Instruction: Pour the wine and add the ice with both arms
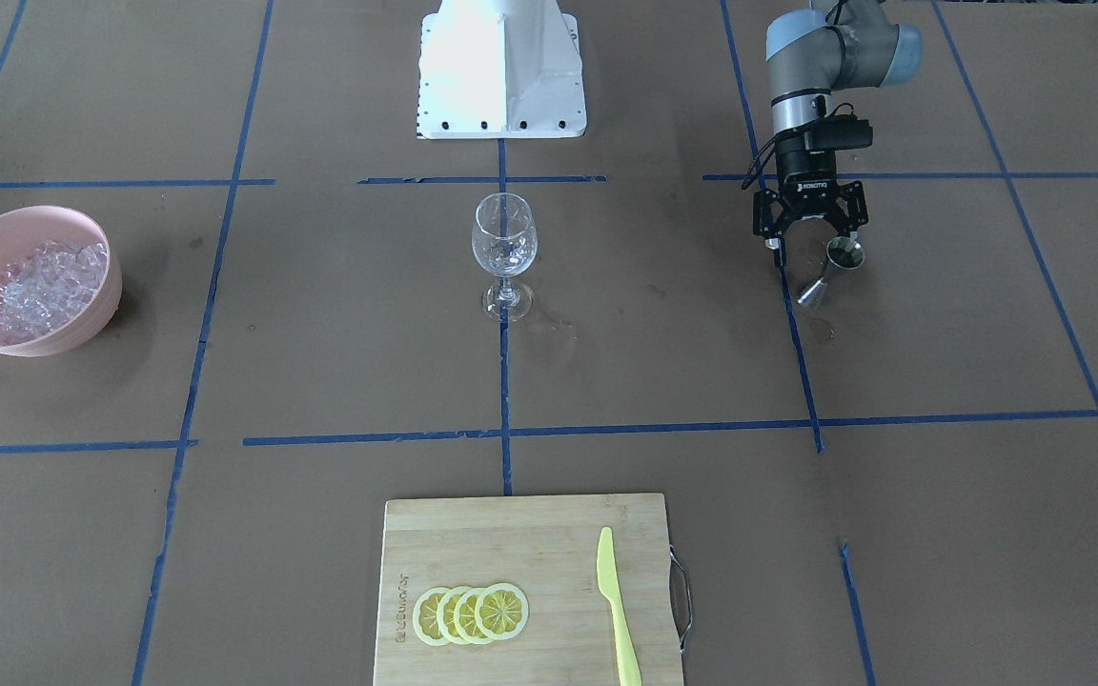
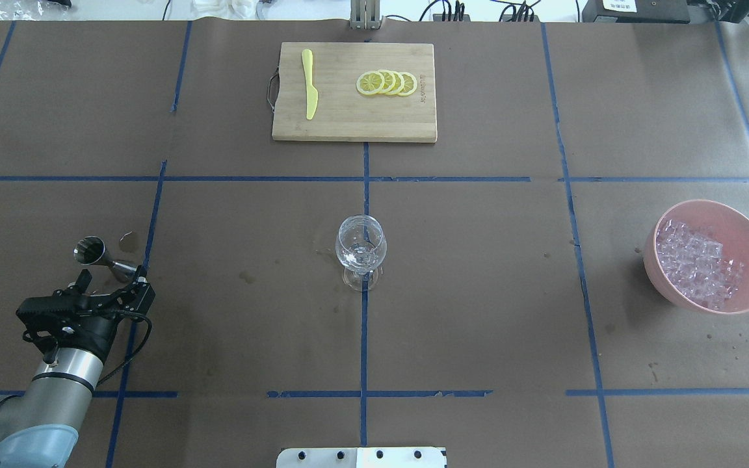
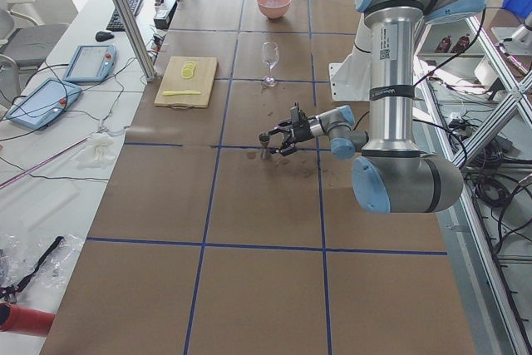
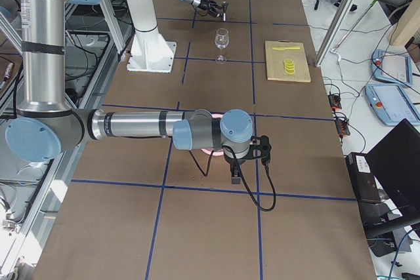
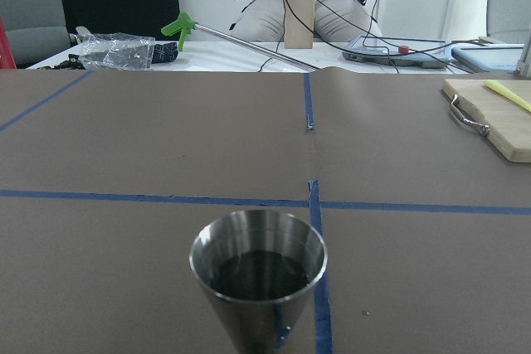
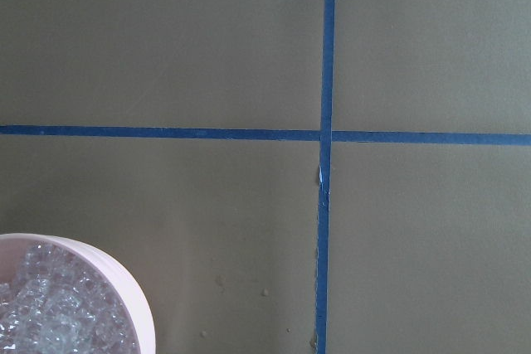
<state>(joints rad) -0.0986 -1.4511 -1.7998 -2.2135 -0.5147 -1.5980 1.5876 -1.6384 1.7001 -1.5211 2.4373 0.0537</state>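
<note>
Sloshy wine (image 5: 259,275) in slick-looking steel double-cone jigger (image 1: 828,273), well apart from clear stemmed glass (image 1: 504,238)
Left tool (image 1: 811,243) spread wide; I'd pinch the waist. Right tool (image 4: 234,176): wide open, empty.

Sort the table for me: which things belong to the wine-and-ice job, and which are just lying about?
Job: jigger with liquid in it, at the open left hand; stemmed glass; ice in the pink bowl.
Lying about: cutting board, lemon slices, yellow knife.
</note>
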